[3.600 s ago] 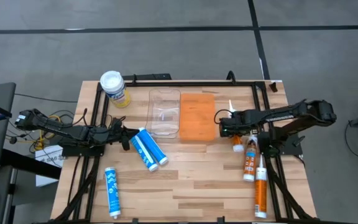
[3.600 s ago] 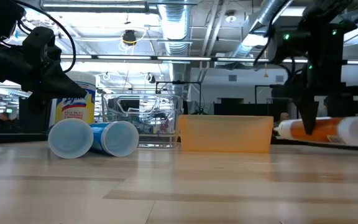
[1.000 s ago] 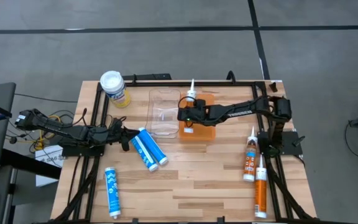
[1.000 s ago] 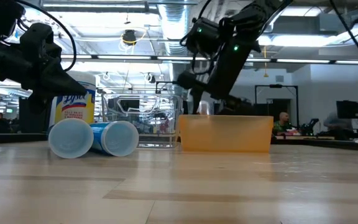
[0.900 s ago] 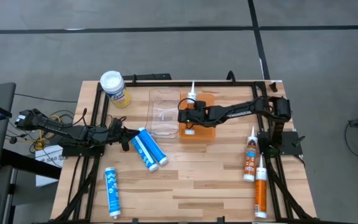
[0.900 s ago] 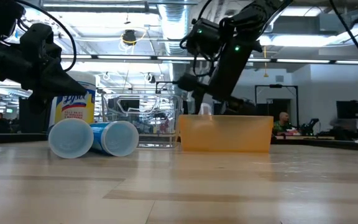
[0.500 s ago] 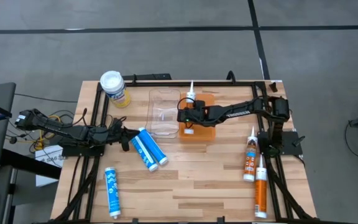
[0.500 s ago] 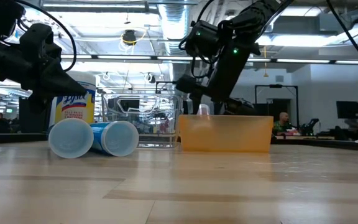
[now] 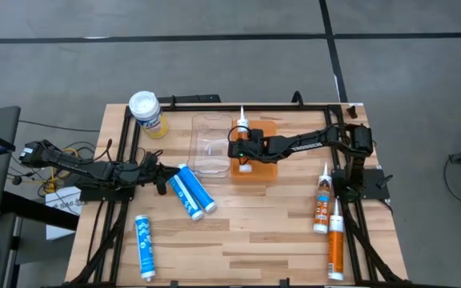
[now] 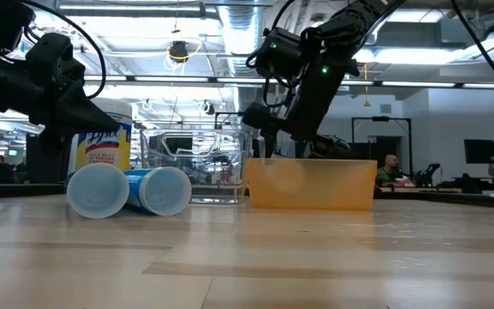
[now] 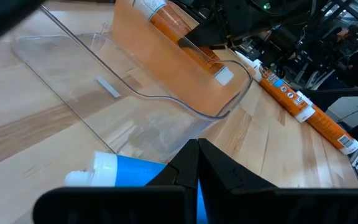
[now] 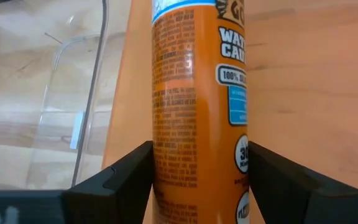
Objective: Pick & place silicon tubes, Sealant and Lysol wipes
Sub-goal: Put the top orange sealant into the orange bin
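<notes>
At the table's far left corner the Lysol wipes canister is stood upright, well apart from both arms. The left gripper is parked above the table near the left edge, its fingers pressed together on nothing, just beside a pair of blue tubes laid side by side. A third blue tube is seen nearer the front edge, lying alone. Toward the middle, a clear bin is set against an orange bin, the two touching along one side.

The right gripper is reached across over the orange bin's left edge. An orange sealant tube is seen lying between its fingers; the jaws are parted around it, and it cannot be told whether they press on the tube. The tube's white nozzle is pointed toward the table's far edge, and in the left wrist view the tube is shown lying inside the orange bin along its wall.

On the right side, two more sealant tubes are laid side by side, staggered, beside the right arm's base.
</notes>
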